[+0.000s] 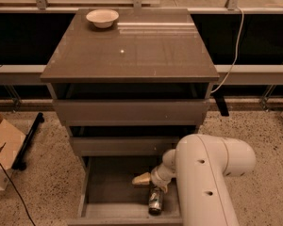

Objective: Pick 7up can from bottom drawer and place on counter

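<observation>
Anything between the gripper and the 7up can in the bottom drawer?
No object. In the camera view the gripper hangs inside the bottom drawer, just up-left of the 7up can; no bare drawer floor shows between them.
</observation>
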### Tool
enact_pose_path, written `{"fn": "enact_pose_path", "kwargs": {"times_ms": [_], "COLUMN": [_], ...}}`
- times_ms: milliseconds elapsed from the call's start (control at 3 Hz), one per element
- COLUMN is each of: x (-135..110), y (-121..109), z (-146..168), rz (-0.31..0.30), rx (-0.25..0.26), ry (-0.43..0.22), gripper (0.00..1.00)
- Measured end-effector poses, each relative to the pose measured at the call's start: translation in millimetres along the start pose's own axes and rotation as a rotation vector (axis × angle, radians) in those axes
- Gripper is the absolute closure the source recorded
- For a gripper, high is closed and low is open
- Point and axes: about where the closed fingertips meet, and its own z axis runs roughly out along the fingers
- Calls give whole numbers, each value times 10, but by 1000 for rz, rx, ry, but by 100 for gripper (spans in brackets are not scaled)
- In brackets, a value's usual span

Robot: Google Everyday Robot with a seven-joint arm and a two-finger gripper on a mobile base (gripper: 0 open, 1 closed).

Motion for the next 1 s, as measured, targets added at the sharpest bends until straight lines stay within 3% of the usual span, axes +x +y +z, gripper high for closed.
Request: {"fn": "enact_pose_path", "kwargs": {"times_ms": [333,667,1000], "x": [-4,61,145], "y": [-214,-442,-537], "z": [265,488,556], "rz": [56,123,154], "rx": [44,72,83], "ry": [35,73,87], "gripper": [0,26,50]}}
